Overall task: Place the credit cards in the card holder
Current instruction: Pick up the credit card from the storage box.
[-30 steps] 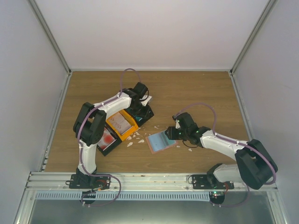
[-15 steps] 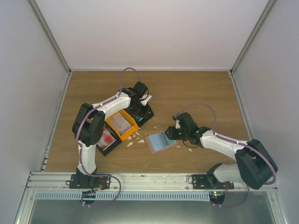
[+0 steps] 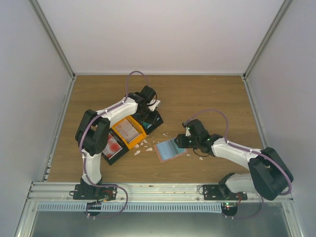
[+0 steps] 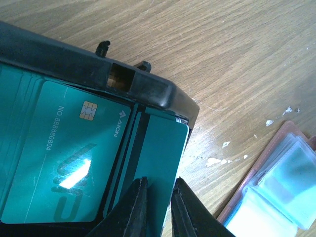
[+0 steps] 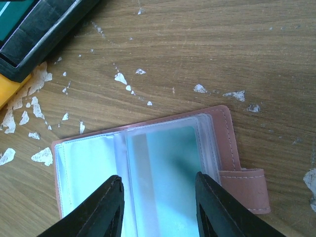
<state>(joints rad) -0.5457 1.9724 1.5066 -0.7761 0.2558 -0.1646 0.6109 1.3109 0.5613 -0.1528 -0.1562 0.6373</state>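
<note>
The card holder lies open on the table, pink leather round clear sleeves, with a teal card in one sleeve. My right gripper is part open just above that sleeve and holds nothing. My left gripper is down in a black bin of teal cards. Its fingertips stand a narrow gap apart over a tilted teal card leaning on the bin's wall. The holder's corner shows in the left wrist view.
An orange bin holds a pale card. Another black bin holds a red card. White scraps lie between the bins and the holder, and also show in the right wrist view. Grey walls enclose the table.
My left arm has shifted slightly at the elbow while its gripper stays in the black bin. My right arm and the card holder have not moved.
</note>
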